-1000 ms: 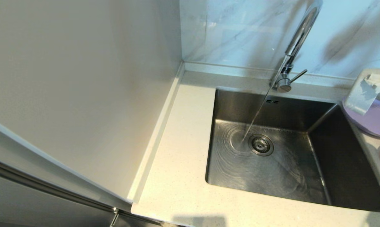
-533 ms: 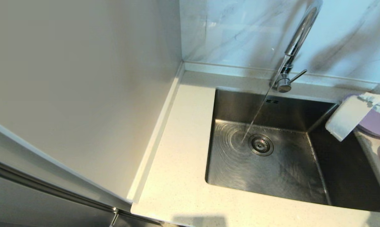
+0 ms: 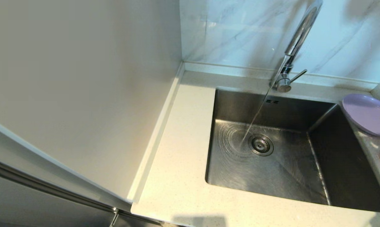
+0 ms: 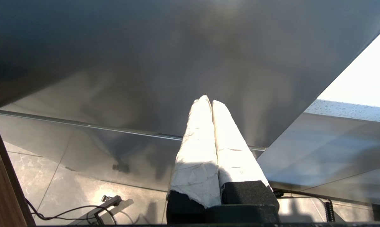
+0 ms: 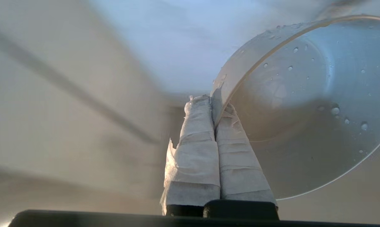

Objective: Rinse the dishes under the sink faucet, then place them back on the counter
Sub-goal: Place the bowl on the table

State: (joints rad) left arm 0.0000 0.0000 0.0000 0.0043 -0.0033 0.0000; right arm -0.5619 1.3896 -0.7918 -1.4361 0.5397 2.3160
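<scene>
The right hand point(image 5: 212, 105), its taped fingers point(image 5: 194, 148) pinching together, is grasping the rim of the wet pale bowl point(image 5: 306, 104), outside the head view; the left hand point(image 4: 209, 102) is sitting clenched and empty beside a grey panel; the faucet point(image 3: 299, 34) is pouring a stream beside the drain strainer point(image 3: 260, 144) in the sink point(image 3: 272, 107); the lilac plate point(image 3: 366, 114) is lying on the worktop point(image 3: 183, 151) at the sink's right edge.

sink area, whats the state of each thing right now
faucet: running
sink: wet, no dishes in it
plate: on the counter, its rim over the sink's edge
bowl: wet, pinched at the rim by the right gripper
left gripper: shut, holding nothing
</scene>
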